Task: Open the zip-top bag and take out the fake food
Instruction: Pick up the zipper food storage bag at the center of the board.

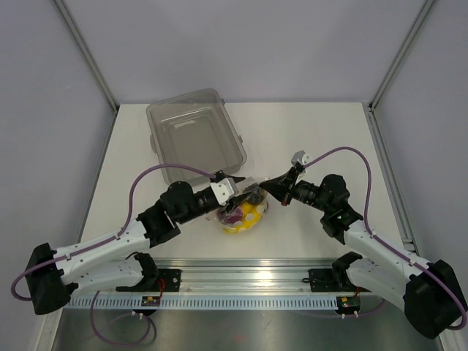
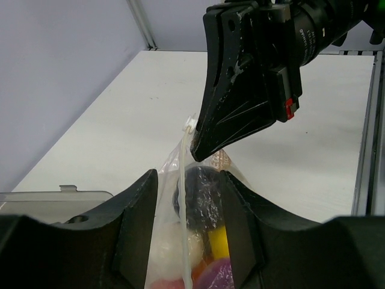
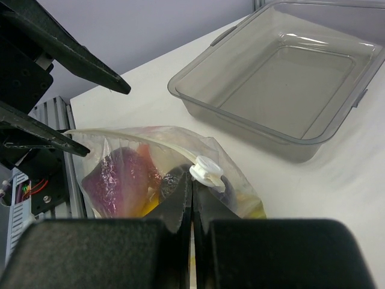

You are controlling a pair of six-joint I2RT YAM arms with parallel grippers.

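Note:
The zip-top bag lies near the table's front middle, between both grippers. It holds the fake food: a yellow piece, a dark round piece, white, orange and purple pieces. My left gripper has its fingers on either side of the bag but does not hold it yet. My right gripper is shut, its tips pinching the bag's film right beside the white zip slider. Its black tip shows just under the slider.
An empty rigid clear-grey tub stands behind the bag at the back left; it also shows in the right wrist view. A metal rail runs along the near edge. Frame posts stand at the back corners.

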